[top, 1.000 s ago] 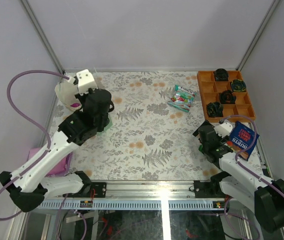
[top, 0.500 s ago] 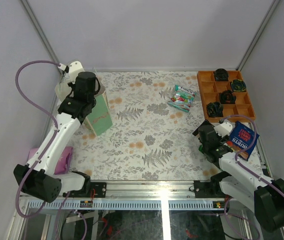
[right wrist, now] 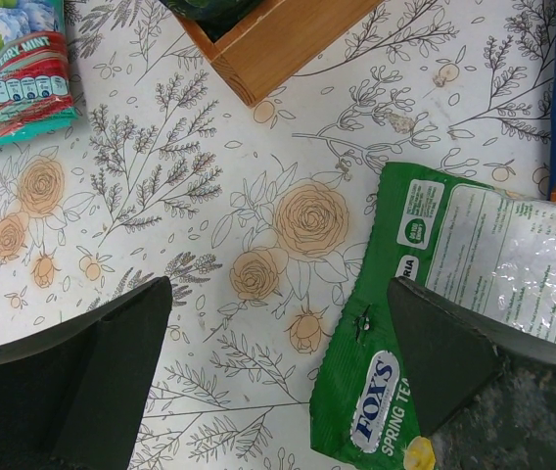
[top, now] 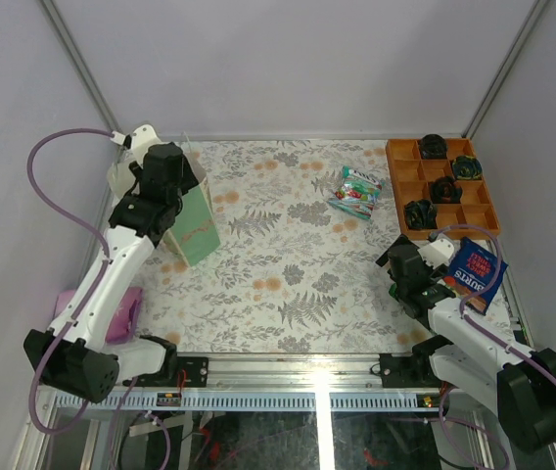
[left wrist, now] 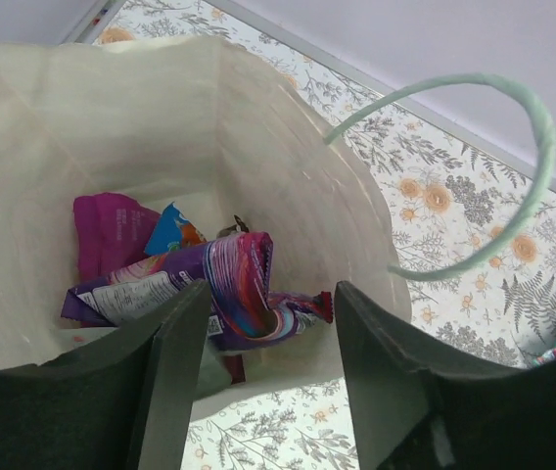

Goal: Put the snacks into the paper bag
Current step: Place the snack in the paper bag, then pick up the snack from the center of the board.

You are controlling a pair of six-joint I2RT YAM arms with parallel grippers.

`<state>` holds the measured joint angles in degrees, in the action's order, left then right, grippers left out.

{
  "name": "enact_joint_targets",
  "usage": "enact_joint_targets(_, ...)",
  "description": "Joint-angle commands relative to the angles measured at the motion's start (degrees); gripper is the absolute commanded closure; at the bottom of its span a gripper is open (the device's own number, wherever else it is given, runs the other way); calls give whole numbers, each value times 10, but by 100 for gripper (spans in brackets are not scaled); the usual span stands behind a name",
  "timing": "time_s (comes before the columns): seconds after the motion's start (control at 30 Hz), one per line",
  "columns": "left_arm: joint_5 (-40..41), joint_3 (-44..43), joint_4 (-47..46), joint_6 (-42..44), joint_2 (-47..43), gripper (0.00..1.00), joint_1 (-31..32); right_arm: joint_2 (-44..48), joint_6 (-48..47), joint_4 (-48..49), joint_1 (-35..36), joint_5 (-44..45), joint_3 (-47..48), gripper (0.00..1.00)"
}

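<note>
The left gripper point(left wrist: 270, 294) has parted, empty, above the far-left paper bag point(left wrist: 288, 166), which holds a magenta bag point(left wrist: 107, 230) and purple wrapper point(left wrist: 209, 284). The right gripper point(right wrist: 278, 294) gapes wide, empty, near right.

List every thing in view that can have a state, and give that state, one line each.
paper bag, upright, mouth open, packets inside
purple packet, lying inside the bag
left gripper, open, empty, above the bag mouth
right gripper, open, empty, above the table
green packet, flat on the table, not gripped
blue crisp bag, lying near the table's right edge
sweets bag, lying on the table
orange tray, some compartments filled, some empty
</note>
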<state>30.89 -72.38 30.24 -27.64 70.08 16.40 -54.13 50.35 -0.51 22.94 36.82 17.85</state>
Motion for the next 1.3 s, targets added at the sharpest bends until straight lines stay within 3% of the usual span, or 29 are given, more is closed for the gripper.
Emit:
enact_joint_targets(0.0,-4,-17,5,-5,-24,45,-1,2,-3,18,-1,6,16,1)
enact_joint_targets(0.2,-38,-66,16,-5,-34,41,12,-1,-3,19,-2,3,19,1)
enact_joint_targets(0.47,52,-120,15,1,-2,40,190,3,-3,19,-1,4,17,1)
enact_joint_targets(0.7,77,-142,-25,21,119,35,305,9,-4,16,-1,5,15,1)
enact_joint_targets(1.07,-15,-127,-180,-15,298,27,311,12,-3,21,-1,3,12,1)
enact_joint_targets(1.27,-90,-124,-267,-52,383,24,281,6,-4,28,-1,-1,12,1)
